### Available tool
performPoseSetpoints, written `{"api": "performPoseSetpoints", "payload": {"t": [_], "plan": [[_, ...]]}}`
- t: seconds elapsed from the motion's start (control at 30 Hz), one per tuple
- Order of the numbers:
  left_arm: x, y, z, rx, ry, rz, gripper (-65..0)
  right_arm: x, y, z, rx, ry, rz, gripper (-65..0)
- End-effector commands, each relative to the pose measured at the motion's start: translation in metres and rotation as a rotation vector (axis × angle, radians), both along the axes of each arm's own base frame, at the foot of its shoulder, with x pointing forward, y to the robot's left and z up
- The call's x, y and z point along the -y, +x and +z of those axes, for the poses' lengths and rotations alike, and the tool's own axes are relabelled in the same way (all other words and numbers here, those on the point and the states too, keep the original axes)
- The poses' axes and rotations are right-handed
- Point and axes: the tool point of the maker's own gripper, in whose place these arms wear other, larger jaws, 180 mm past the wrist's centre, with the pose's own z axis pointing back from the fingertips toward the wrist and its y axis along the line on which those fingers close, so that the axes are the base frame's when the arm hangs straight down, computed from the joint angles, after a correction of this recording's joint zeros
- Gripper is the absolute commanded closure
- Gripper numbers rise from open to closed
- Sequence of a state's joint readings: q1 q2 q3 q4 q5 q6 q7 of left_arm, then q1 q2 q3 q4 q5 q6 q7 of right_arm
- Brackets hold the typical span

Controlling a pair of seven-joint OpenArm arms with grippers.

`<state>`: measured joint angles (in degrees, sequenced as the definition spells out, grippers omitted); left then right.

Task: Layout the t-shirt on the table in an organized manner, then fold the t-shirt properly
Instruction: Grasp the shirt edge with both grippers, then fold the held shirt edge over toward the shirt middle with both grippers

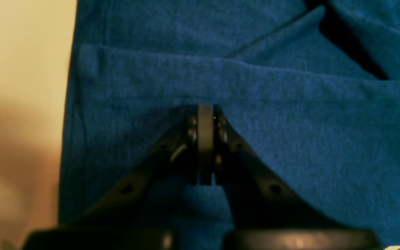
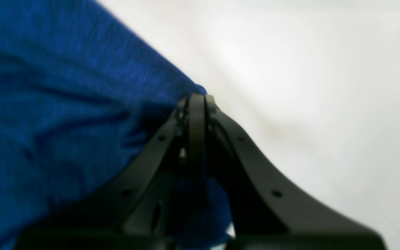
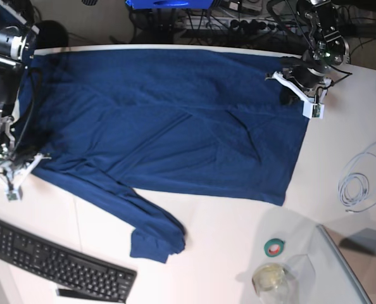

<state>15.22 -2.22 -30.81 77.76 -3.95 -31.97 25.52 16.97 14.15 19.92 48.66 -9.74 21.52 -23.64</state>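
The navy-blue t-shirt lies spread across the white table, with one long sleeve trailing toward the front. At the shirt's far right corner, my left gripper is shut over the cloth. In the left wrist view its fingers are shut over a flat part of the t-shirt. My right gripper is at the shirt's left edge. In the right wrist view it is shut on the t-shirt's edge over the table.
A black keyboard lies at the front left. At the front right are a green tape roll and a clear cup. A coiled white cable sits at the right, and cables run behind the table.
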Motion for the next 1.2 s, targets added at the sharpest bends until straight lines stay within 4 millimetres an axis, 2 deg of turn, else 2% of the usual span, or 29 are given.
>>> {"api": "performPoseSetpoints", "payload": {"t": [0.0,0.2,0.27,0.33,0.43,0.5,0.6,0.8,0.97,1.13,1.17], "plan": [[-0.002,0.001,0.002,0.003,0.007,-0.004,0.0,0.009,0.017,0.018,0.057,-0.024,-0.006,-0.6],[-0.003,0.004,0.005,0.013,0.011,-0.006,0.0,0.009,0.017,0.018,0.057,-0.023,-0.007,-1.7],[-0.003,0.005,0.008,0.02,0.014,-0.007,0.0,0.009,0.017,0.019,0.056,-0.025,-0.007,-4.8],[-0.004,0.01,0.013,0.038,0.022,-0.011,0.0,0.01,0.018,0.02,0.062,-0.024,-0.009,-12.0],[-0.005,0.015,0.022,0.063,0.036,-0.015,0.0,0.016,0.027,0.039,0.122,-0.041,-0.02,-26.3],[-0.006,0.019,0.028,0.08,0.045,-0.019,0.0,0.031,0.027,0.051,0.159,-0.038,-0.074,-34.8],[-0.006,0.025,0.039,0.106,0.06,-0.026,0.0,0.046,0.021,0.053,0.175,-0.012,-0.138,-46.7],[-0.006,0.036,0.057,0.158,0.084,-0.038,0.0,0.022,0.012,0.019,0.073,0.106,-0.061,-47.3],[-0.008,0.034,0.057,0.155,0.088,-0.04,0.0,0.008,0.002,0.002,0.022,0.157,-0.034,-47.1],[-0.035,0.028,0.06,0.156,0.113,0.036,0.0,0.007,-0.001,-0.003,0.008,0.166,-0.039,-37.1],[-0.04,0.027,0.061,0.157,0.118,0.048,0.0,0.008,-0.002,-0.003,0.008,0.165,-0.039,-36.6]]}}
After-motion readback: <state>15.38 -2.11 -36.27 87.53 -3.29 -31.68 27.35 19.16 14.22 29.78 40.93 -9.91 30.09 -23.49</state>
